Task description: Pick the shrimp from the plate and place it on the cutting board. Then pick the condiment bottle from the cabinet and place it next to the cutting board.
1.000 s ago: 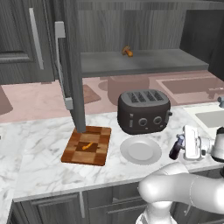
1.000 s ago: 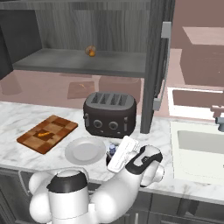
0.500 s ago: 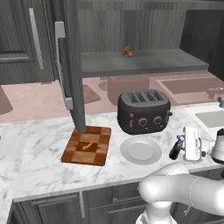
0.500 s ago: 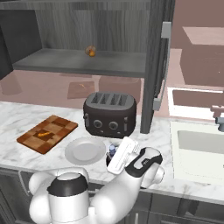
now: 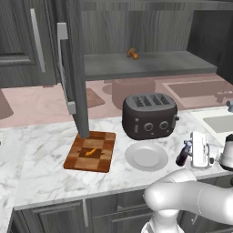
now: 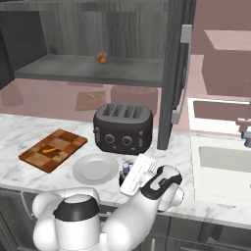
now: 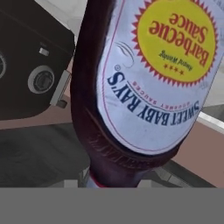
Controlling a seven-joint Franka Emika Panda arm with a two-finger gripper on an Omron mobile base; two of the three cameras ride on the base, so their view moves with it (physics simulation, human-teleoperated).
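My gripper (image 5: 189, 152) is shut on the condiment bottle (image 5: 183, 154), a dark reddish-brown bottle held tilted just above the counter, right of the plate (image 5: 146, 156). From the right base view the bottle (image 6: 123, 172) sits in the gripper (image 6: 131, 178) in front of the toaster. In the hand view the bottle (image 7: 131, 87) is very close, its white and yellow label upside down. The tiny orange shrimp (image 5: 92, 152) lies on the checkered cutting board (image 5: 102, 160), left of the empty round plate (image 6: 95, 168). The dark cabinet (image 5: 150, 63) stands open above the counter.
A dark toaster (image 5: 149, 115) stands behind the plate. The open cabinet door (image 5: 73, 77) with its silver bar handle hangs over the board's far edge. A small orange-brown mushroom-like object (image 5: 132, 53) sits on the cabinet shelf. A sink (image 6: 225, 164) lies to the right.
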